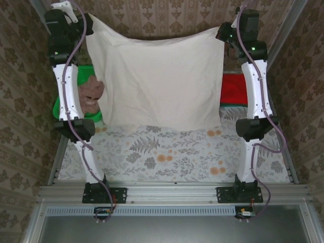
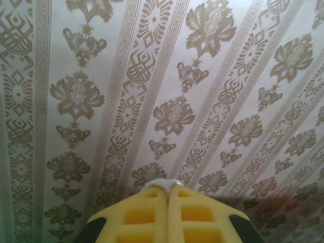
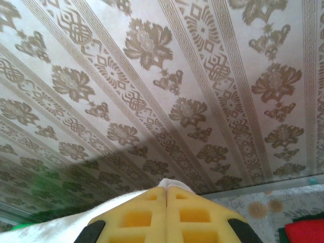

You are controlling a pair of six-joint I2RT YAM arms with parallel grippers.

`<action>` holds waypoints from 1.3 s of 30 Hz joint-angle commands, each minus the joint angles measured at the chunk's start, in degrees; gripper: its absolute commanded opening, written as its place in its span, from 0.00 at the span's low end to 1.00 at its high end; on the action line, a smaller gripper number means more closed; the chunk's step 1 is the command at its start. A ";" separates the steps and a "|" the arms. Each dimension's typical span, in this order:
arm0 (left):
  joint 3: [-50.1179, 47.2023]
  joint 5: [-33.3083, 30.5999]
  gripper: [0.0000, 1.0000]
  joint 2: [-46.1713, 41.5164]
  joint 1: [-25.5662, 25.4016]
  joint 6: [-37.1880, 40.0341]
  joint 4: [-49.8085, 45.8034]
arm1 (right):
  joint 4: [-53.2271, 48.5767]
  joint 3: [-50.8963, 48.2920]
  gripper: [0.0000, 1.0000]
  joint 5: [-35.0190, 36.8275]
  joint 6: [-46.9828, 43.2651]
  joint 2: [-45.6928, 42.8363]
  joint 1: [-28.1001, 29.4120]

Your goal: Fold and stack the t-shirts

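Spread cream shirt (image 1: pixel 157 81) hangs; left gripper (image 2: pixel 166 188), right gripper (image 3: pixel 166 191) pinch its 2 top corners; red shirt (image 1: pixel 234 89) right of it.

I see the table (image 1: pixel 167 157) under a pale cloth printed with ferns and orange flowers. A green mesh basket (image 1: pixel 86 71) sits at its far left, and a red t-shirt (image 1: pixel 234 88) lies at its far right, well apart from the basket

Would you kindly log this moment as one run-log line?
left gripper: shut on cream t-shirt corner | right gripper: shut on opposite corner | cream t-shirt: held up, spread
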 commanded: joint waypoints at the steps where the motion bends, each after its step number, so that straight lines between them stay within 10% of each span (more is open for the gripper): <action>1: 0.99 1.57 0.00 -10.64 0.84 -0.74 5.40 | 3.44 2.40 0.00 -0.83 1.86 -6.16 -0.54; 6: -17.24 5.10 0.00 -25.54 0.88 -0.49 8.22 | 3.78 -6.59 0.00 -6.03 2.57 -13.80 -0.48; 20: -106.04 -2.47 0.00 -74.66 -8.60 -9.42 10.09 | 20.34 -98.75 0.00 -5.72 5.96 -56.59 8.13; 29: -120.72 -8.80 0.00 -79.69 -16.10 -9.81 -8.02 | 2.48 -109.98 0.12 4.92 5.79 -63.04 11.59; 32: -121.43 -10.35 0.00 -80.11 -16.02 -9.43 -10.08 | -0.23 -106.97 0.43 7.96 4.15 -64.87 11.67; 39: -122.25 -13.28 0.01 -82.51 -16.27 -12.07 -12.61 | 4.72 -99.45 0.58 16.52 0.39 -56.71 11.17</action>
